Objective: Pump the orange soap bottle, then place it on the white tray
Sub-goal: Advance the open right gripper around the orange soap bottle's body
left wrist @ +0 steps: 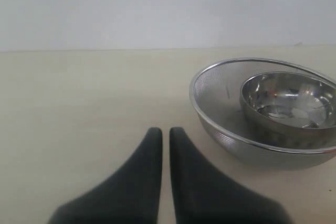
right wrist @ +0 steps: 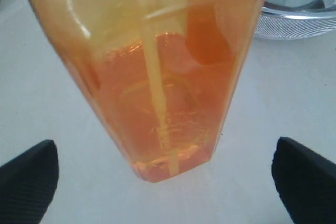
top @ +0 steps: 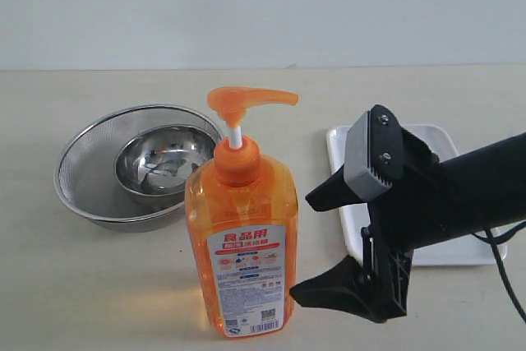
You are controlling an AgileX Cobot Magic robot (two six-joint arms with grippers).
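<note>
Item: orange soap bottle. It stood upright on the table, label facing the exterior camera, with the pump head raised and the white stem exposed. It was roughly half full of orange liquid.

Right gripper: jaws were spread wide, with the tips just beside the bottle's side. In the wrist view the bottle sat between the fingers, clear of both.

White tray: lay flat on the table beyond the right gripper, apart from the bottle and partly hidden by the arm.

Mesh strainer: stood behind the bottle and held a steel bowl.

Left gripper: jaws were pressed almost together, holding nothing, near the strainer.
</note>
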